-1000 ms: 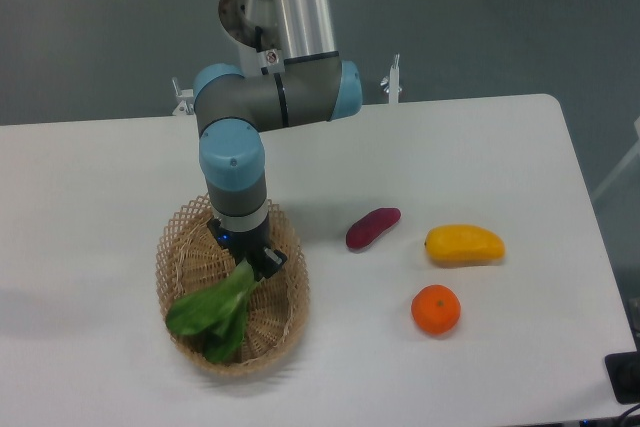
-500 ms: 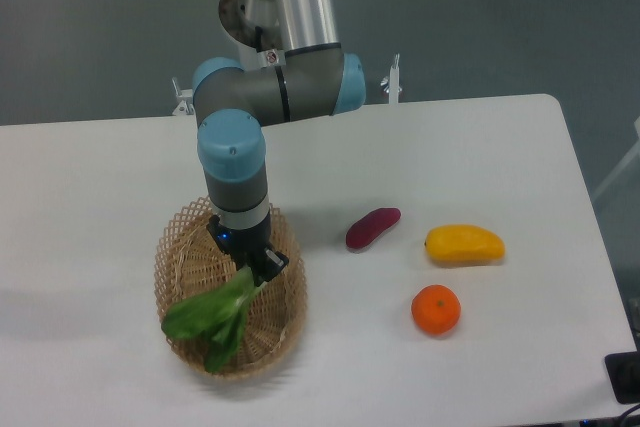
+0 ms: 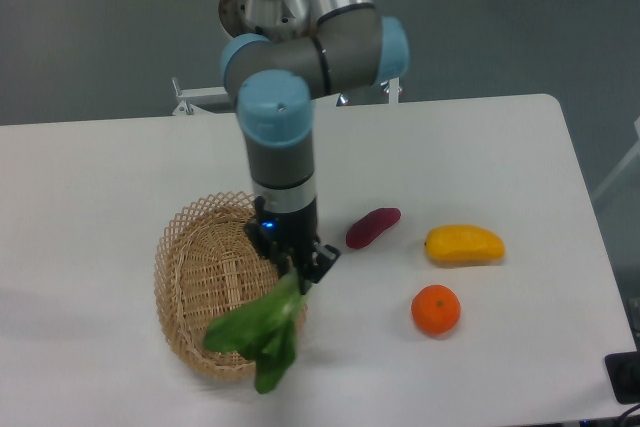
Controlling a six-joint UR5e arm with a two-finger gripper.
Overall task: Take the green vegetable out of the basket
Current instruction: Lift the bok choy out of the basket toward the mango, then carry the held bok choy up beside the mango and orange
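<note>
One arm (image 3: 300, 57) is doing all the work here, and it is dwarfing everything else on the white table (image 3: 100, 177) as it is reaching down from the top of the view. Below it the basket (image 3: 205, 277) is sitting empty on the left half of the table, its lacy rim showing round the near side except where the leaves hide it on the right. The green vegetable (image 3: 262, 332) is no longer lying in it: it is dangling in the air over the basket's right-hand rim, stem end up and leaves trailing down and to the left, so its long axis is running on a slant from the claw toward the near edge of the table. The gripper (image 3: 295, 265) is clenched on that pale stem end, directly above the leaves, and the whole thing is hanging from that single pinch. Compared with a second ago, the arm is standing further to the right and the wrist is higher; back then the leaves were resting inside the wicker, and now they are clear of the weave and crossing the rim. Over to the right, the purple vegetable (image 3: 372, 228), the yellow fruit (image 3: 464, 244) and the orange (image 3: 436, 309) are sitting just as they were, untouched.
</note>
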